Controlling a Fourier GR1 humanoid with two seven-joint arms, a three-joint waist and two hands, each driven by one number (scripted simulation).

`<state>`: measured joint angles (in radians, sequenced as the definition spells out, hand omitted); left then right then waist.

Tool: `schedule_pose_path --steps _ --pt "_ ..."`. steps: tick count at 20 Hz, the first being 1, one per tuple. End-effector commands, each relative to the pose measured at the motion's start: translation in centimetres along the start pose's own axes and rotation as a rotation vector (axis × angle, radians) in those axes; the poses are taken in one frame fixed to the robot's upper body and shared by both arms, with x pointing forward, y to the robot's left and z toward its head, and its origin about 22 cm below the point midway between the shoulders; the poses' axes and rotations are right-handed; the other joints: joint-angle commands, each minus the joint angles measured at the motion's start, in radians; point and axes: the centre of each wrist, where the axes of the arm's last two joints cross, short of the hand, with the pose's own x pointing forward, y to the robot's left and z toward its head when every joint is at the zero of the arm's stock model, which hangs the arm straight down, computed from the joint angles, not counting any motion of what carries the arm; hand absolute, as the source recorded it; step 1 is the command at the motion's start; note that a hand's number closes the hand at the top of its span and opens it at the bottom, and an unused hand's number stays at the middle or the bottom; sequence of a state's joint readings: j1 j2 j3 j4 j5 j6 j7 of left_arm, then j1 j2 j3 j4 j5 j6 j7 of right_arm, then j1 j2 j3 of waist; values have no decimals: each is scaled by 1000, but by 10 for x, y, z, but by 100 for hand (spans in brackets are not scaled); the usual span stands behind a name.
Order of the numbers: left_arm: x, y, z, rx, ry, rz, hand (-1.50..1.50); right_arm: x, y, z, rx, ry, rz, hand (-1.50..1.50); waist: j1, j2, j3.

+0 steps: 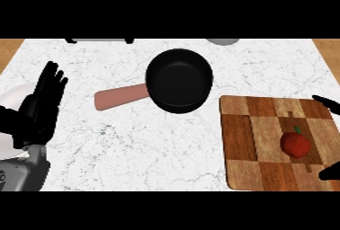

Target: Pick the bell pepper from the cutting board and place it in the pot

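A red bell pepper point(295, 143) with a green stem lies on the wooden cutting board point(256, 134) at the right. A black pot point(179, 81) with a pinkish handle stands on the counter's middle, left of the board's far corner. My right hand point(330, 104) shows only as dark fingertips at the right edge, above and below the pepper, apart from it. My left hand point(41, 105) rests open at the left edge, fingers up, holding nothing.
The white marble counter point(119, 152) spreads between my left hand and the board. A white plate point(12, 101) sits partly behind my left hand. A grey rounded object point(222, 41) and a white item point(100, 40) lie along the far edge.
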<state>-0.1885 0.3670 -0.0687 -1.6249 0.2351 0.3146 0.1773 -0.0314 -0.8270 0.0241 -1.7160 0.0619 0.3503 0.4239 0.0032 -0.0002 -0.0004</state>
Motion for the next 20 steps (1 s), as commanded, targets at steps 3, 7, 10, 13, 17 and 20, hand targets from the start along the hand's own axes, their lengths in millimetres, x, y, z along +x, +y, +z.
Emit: schedule_pose_path --steps 3,7,10,13,17,20 --pt "9 17 -9 1 7 8 0 24 27 -6 36 25 23 -150 -2 0 0" --pt "0 5 -3 0 5 23 0 8 21 -18 32 117 76 -150 -1 0 0" --pt "-4 14 -13 -3 21 1 0 -6 25 -23 28 141 67 -150 -3 0 0" --pt "-4 1 -6 4 1 0 0 -10 31 -30 24 132 79 -150 -3 0 0" --pt "10 10 3 -11 -7 -7 0 15 55 -52 22 116 81 -150 3 0 1" --pt "9 11 -15 13 2 -8 0 -14 56 -51 36 135 80 -150 -3 1 1"
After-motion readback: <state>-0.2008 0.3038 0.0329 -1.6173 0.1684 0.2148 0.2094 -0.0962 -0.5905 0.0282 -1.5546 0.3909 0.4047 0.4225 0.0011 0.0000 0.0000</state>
